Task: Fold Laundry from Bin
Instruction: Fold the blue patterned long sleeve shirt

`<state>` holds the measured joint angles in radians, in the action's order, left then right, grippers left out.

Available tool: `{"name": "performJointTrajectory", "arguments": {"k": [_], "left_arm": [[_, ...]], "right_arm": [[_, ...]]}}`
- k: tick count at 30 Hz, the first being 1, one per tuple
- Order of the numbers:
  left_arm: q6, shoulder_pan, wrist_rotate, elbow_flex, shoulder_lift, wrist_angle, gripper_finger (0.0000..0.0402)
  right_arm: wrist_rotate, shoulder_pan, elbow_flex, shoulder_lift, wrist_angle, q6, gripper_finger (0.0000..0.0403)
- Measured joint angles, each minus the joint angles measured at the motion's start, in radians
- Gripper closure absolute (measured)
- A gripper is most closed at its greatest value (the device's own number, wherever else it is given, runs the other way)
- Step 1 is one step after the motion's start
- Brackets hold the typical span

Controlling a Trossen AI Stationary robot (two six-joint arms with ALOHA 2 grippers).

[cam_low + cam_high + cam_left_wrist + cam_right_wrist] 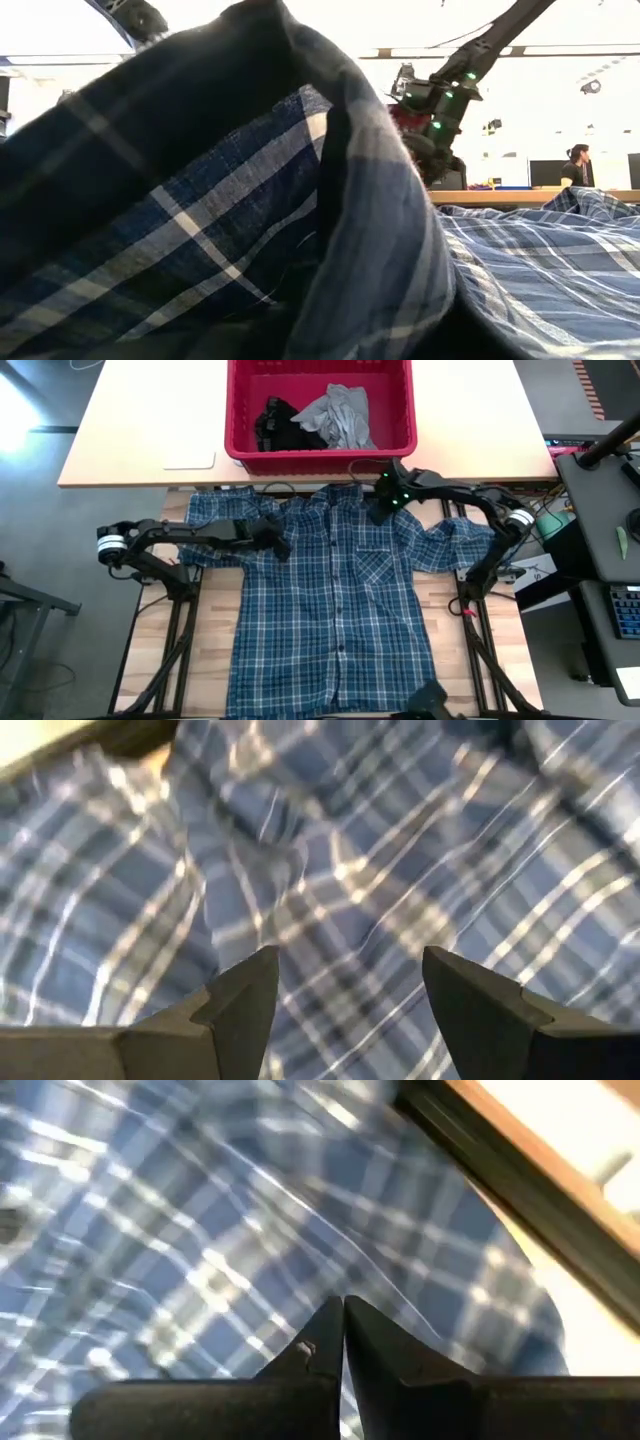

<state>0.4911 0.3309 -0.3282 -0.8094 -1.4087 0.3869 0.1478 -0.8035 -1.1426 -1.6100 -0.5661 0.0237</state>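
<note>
High view showed wide pale wooden table [130,430], with blue-and-white plaid button shirt [335,610] spread front-up across nearer half, collar toward far edge, both sleeves out sideways, hem at near edge. Looked laid out that way, by judgement, to give flat start for folding. Just beyond shirt's collar sat red rectangular plastic bin [240,415], thick-rimmed, touching or nearly touching collar edge. Inside bin lay crumpled light grey T-shirt [340,415] and, beside it on side away from right arm, small black garment [270,422]; both probably waiting their turn.

Left of shirt's collar, over left shoulder seam, hovered left gripper [278,540], fingers [240,1005] parted with plaid cloth showing between them and nothing pinched. Seemed poised to take hold of shoulder, or just off it; which, not possible to say. Right of collar, at shirt's right shoulder close to bin's front wall, sat right gripper [385,495], fingertips pressed fully together in right wrist view, tips low over plaid. Any fabric caught between them not visible, so no hold claimed.

Low view mostly blocked by raised fold of shirt close to lens; right arm beyond it, and person seated far off in room behind table.
</note>
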Motion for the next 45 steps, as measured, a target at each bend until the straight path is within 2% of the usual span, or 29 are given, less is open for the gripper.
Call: {"name": "performJointTrajectory", "arguments": {"k": [3,8,13,18,22,26,31,38,42,45], "left_arm": [[-0.057,0.001,0.066,-0.033,0.002,-0.075,0.0169],[-0.090,-0.001,0.268,-0.047,-0.069,-0.389,0.0169],[-0.058,0.000,0.320,-0.047,-0.213,-0.633,0.0169],[0.080,0.001,0.307,-0.047,-0.291,-0.721,0.0169],[0.162,0.014,0.243,-0.046,-0.324,-0.680,0.0169],[0.215,0.032,0.179,-0.046,-0.349,-0.509,0.0169],[0.229,0.023,0.168,-0.046,-0.363,-0.339,0.0169],[0.241,-0.005,0.112,-0.050,-0.370,-0.256,0.0169],[0.248,-0.004,0.113,-0.050,-0.370,-0.251,0.0169],[0.251,-0.004,0.114,-0.054,-0.370,-0.243,0.0169]], "right_arm": [[-0.012,-0.031,0.114,0.051,0.087,0.086,0.0394],[-0.010,-0.070,0.277,0.122,0.270,0.255,0.0394],[0.014,-0.115,0.394,0.154,0.478,0.418,0.0394],[0.115,-0.170,0.455,0.156,0.624,0.472,0.0394],[0.121,-0.206,0.465,0.145,0.683,0.438,0.0394],[0.124,-0.217,0.447,0.119,0.685,0.382,0.0394],[0.113,-0.217,0.434,0.053,0.683,0.359,0.0394],[-0.090,-0.226,0.427,0.004,0.675,0.377,0.0394],[-0.092,-0.233,0.427,0.055,0.673,0.368,0.0394],[0.001,-0.237,0.427,0.110,0.673,0.350,0.0394]]}}
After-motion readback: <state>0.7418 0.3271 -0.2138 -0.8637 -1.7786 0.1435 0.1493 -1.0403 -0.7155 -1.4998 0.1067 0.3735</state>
